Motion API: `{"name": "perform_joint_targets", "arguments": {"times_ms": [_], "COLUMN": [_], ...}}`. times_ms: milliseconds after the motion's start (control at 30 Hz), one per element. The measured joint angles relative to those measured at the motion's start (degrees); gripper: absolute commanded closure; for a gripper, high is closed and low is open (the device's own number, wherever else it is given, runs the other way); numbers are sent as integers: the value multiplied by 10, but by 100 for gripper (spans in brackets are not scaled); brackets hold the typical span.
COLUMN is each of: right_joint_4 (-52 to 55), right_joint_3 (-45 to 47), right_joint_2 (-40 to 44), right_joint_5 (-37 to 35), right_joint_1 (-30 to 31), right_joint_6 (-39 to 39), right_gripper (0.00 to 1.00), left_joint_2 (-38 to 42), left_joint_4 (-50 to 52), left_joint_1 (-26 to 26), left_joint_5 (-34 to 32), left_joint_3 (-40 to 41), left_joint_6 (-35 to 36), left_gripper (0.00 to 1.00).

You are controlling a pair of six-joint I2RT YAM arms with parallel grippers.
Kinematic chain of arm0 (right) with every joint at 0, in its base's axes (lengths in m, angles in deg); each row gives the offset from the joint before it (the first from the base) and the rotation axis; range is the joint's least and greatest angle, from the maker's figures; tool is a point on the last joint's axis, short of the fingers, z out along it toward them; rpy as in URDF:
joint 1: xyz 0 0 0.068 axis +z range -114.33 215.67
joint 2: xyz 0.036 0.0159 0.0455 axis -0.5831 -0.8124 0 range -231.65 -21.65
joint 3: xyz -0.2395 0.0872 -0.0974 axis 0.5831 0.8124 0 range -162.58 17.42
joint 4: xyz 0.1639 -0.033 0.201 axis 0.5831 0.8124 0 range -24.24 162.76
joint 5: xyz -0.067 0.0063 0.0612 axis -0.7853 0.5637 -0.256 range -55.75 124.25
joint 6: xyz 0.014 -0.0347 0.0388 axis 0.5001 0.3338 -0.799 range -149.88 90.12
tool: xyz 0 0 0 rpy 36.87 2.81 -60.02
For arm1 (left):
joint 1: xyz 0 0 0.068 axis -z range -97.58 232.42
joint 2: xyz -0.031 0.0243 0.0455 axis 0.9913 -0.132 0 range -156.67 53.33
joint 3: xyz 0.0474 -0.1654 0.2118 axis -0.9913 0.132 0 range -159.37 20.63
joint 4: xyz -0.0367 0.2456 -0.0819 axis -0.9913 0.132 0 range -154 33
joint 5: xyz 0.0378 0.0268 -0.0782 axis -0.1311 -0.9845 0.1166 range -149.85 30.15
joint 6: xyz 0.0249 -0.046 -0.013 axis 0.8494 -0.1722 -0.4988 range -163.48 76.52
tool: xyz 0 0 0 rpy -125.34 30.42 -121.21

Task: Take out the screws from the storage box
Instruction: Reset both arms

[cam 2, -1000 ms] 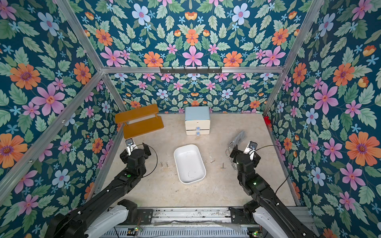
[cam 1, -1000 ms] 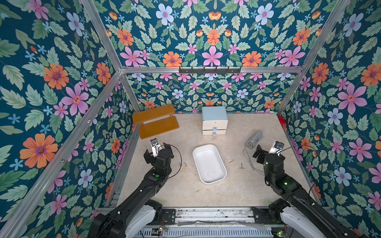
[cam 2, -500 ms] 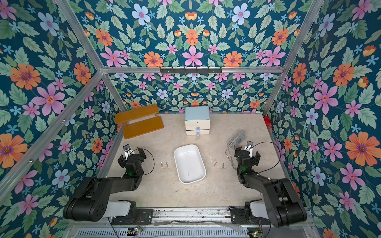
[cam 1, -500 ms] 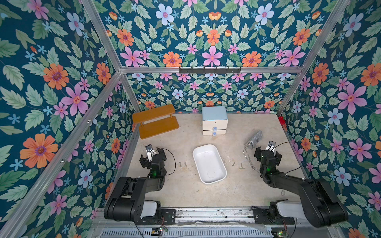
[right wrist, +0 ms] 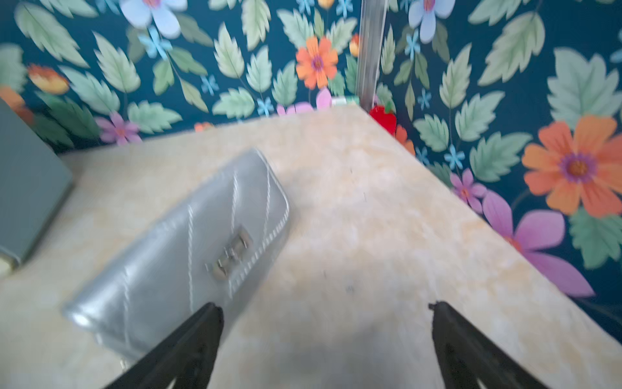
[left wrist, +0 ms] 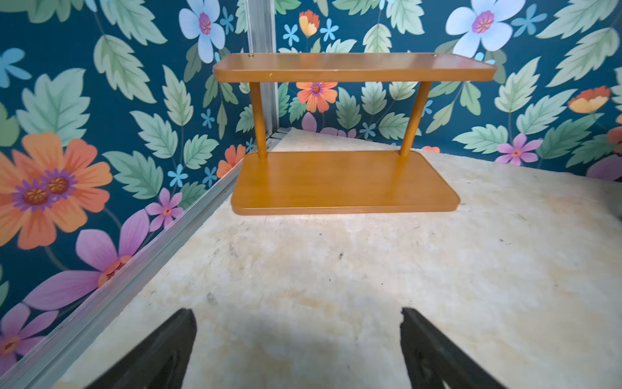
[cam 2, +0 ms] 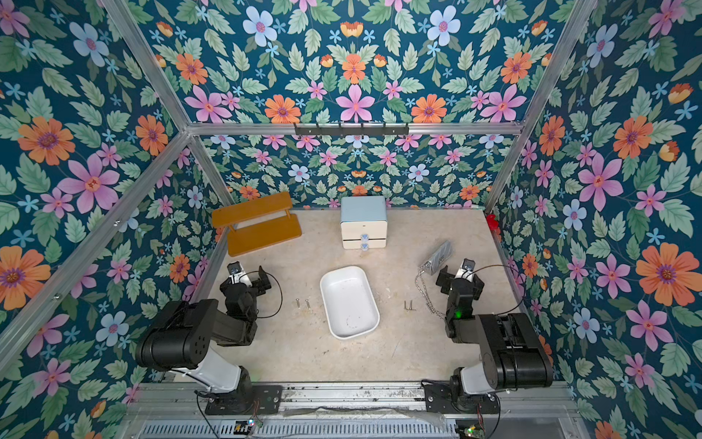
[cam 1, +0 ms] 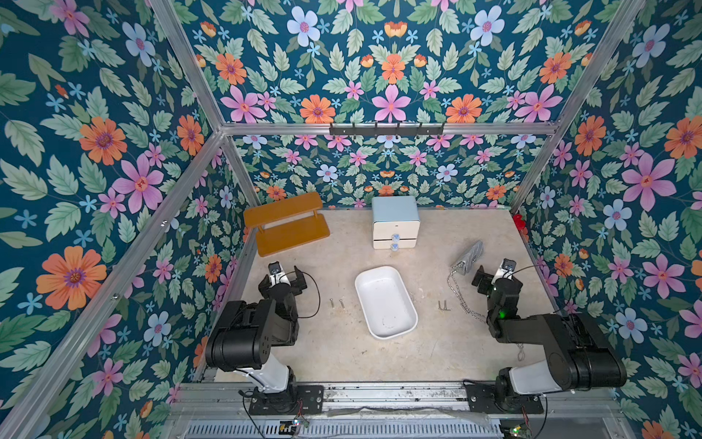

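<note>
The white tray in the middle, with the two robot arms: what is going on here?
The white tray is empty. Four screws lie on the table, two on each side of it. The left gripper and right gripper are open, hold nothing, and sit away from the tray. The job looks done.

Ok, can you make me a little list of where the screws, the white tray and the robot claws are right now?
white tray: in the middle, looks empty
screws: all outside the tray, two on its left-arm side, two more on the other side
left claw: open, holding nothing
right claw: open, empty, close to silver purse
</note>
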Motion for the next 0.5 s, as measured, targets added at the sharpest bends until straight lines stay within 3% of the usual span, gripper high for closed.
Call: {"name": "perform_joint_targets", "arguments": {"times_ms": [500], "right_joint_4": [19], "right_joint_3": [-6], "right_joint_2": [-2], "right_joint_5": [42], "right_joint_1": [-3], "right_joint_6": [-3], "right_gripper": [0], "left_joint_2": [2], "left_joint_4": [24], "left_joint_1": [2], "left_joint_5": [23], "left_joint_3": [-16], "left_joint_6": [14], "left_gripper": [1]}}
